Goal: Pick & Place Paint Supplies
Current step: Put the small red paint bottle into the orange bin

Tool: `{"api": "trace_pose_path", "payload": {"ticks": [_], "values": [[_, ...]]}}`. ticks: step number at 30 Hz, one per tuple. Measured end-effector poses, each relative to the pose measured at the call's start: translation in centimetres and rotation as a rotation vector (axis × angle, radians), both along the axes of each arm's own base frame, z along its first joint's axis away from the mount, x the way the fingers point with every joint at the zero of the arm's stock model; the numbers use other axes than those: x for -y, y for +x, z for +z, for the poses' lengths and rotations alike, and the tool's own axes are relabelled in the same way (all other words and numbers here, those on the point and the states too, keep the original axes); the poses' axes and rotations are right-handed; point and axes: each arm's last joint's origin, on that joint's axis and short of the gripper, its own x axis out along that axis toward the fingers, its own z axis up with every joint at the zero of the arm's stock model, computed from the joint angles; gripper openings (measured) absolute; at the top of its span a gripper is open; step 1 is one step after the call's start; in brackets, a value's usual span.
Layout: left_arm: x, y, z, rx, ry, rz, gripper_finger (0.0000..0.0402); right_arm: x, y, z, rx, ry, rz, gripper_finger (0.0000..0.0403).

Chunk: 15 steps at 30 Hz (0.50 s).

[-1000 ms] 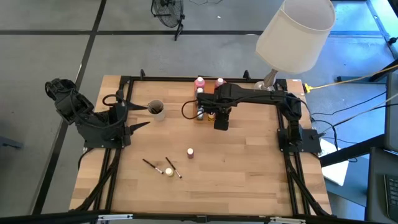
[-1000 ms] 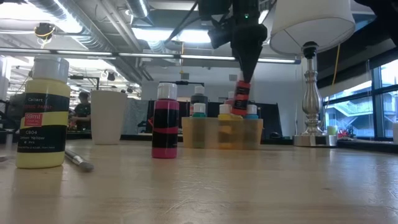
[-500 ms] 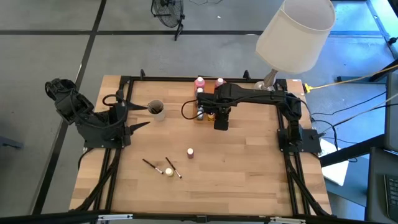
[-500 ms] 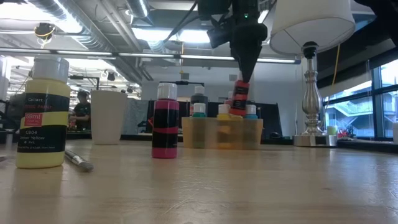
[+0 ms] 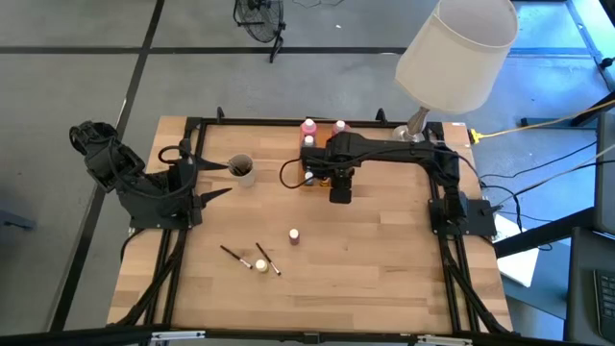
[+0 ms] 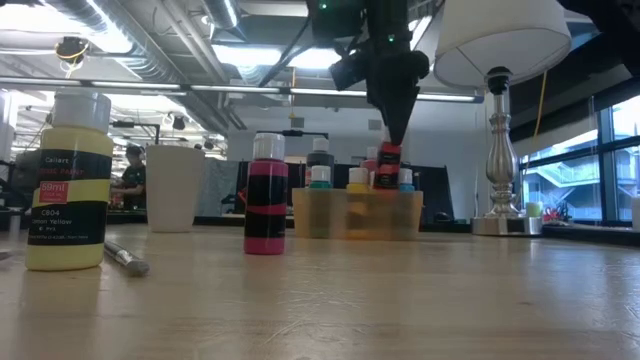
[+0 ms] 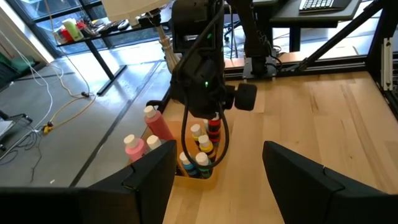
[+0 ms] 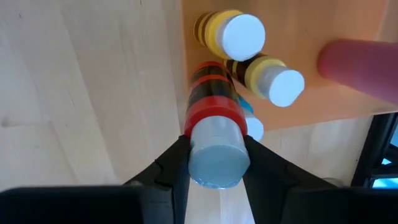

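The bench (image 5: pixel 384 259) lies mostly bare near the front. The right hand (image 8: pixel 214 163) grips a red bottle (image 8: pixel 213 115) over the tray (image 6: pixel 355 212) of small bottles. The left hand (image 7: pixel 214 180) waits open at the left edge.

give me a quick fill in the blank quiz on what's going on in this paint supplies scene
1. The right gripper is shut on a bottle with a ____ label.
2. That bottle hangs over the tray, which holds ____ small bottles.
3. Near the table's front, two ____ lie beside a yellow bottle.
4. The left gripper is ____ and holds nothing.

Missing words: red; other; brushes; open
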Motion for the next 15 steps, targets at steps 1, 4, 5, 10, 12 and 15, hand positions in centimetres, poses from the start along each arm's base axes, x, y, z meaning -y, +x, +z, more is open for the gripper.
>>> {"api": "trace_pose_path", "payload": {"ticks": [1,4,5,10,12,15], "values": [[0.0,0.0,0.0,0.0,0.0,0.0,0.0235,0.01,0.04,-0.04,0.001,0.0,0.001,0.012],[0.0,0.0,0.0,0.0,0.0,0.0,0.0235,0.02,0.13,-0.09,0.007,-0.001,0.002,0.012],[0.0,0.0,0.0,0.0,0.0,0.0,0.0235,0.03,0.2,-0.09,0.014,-0.001,0.003,0.012],[0.0,0.0,0.0,-0.001,0.002,-0.001,0.0235,0.05,0.38,-0.2,0.024,-0.003,0.006,0.012],[0.0,0.0,0.0,-0.001,0.002,-0.001,0.0235,0.06,0.48,-0.45,0.017,-0.001,0.006,0.012],[-0.01,-0.01,0.0,-0.001,0.002,-0.001,0.0235,0.08,0.68,-0.87,0.009,0.0,0.014,0.012]]}}
